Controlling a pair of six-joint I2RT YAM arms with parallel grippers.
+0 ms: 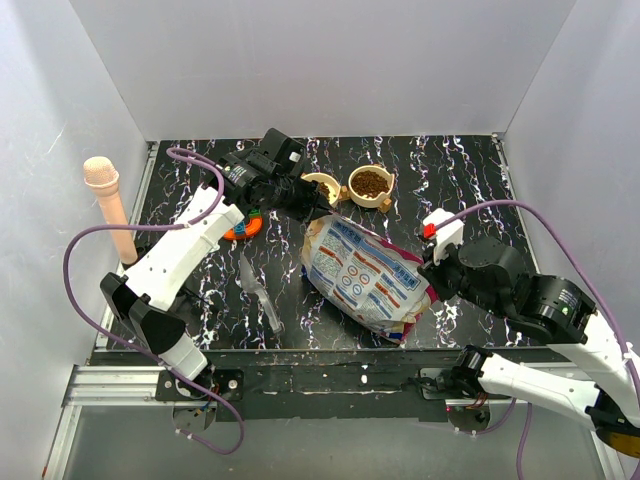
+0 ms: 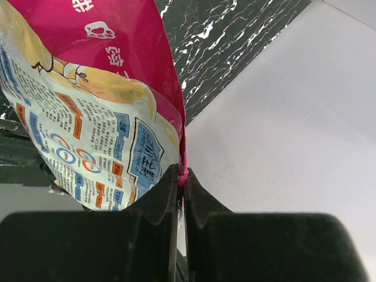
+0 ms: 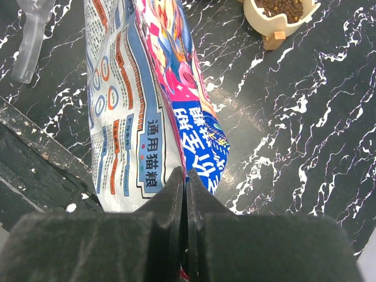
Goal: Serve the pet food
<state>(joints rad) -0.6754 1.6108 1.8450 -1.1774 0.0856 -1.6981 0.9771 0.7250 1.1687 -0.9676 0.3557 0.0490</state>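
The pet food bag (image 1: 365, 275) is held up slantwise between the arms, the left fingers (image 2: 160, 202) pinching its far edge nearest the filled bowl (image 1: 372, 203), the right fingers (image 3: 169, 202) pinching its near corner

We have the bag (image 1: 365, 275) held up over the table (image 1: 470, 180) between our claws, one end nipped in the left claw (image 2: 181, 178) and the other in the right claw (image 3: 185, 179), with the kibble (image 3: 285, 6) in a bowl (image 3: 258, 19) ahead of the right claw and a second bowl (image 1: 326, 183) just beside the left claw.
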